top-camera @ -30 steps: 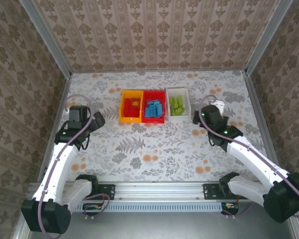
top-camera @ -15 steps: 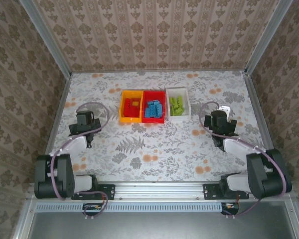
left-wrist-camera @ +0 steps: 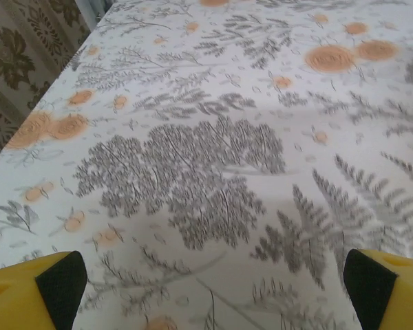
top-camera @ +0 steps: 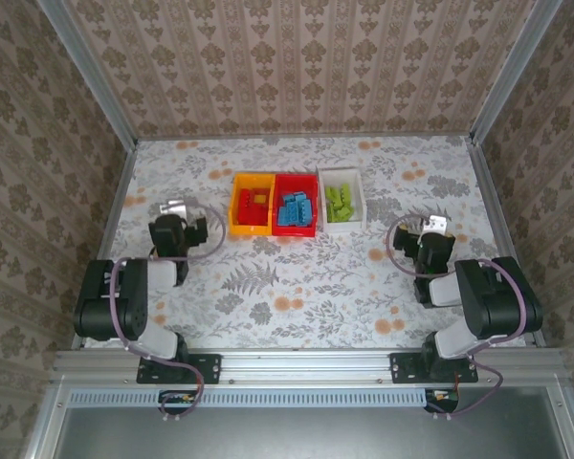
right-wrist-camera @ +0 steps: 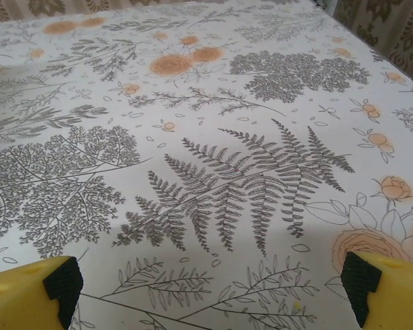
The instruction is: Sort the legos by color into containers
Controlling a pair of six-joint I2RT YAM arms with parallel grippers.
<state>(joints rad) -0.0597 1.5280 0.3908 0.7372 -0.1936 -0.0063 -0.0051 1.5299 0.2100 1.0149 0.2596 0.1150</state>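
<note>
Colour-sorted legos (top-camera: 296, 208) are being held in three bins (top-camera: 297, 232) near the table's (top-camera: 297, 282) far edge; left gripper (left-wrist-camera: 215, 278) and right gripper (right-wrist-camera: 212, 283) are being held spread.

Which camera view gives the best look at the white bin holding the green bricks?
The top external view: the white bin is seen whole from above, with the green bricks inside. The two wrist views face flowered tablecloth instead.
</note>
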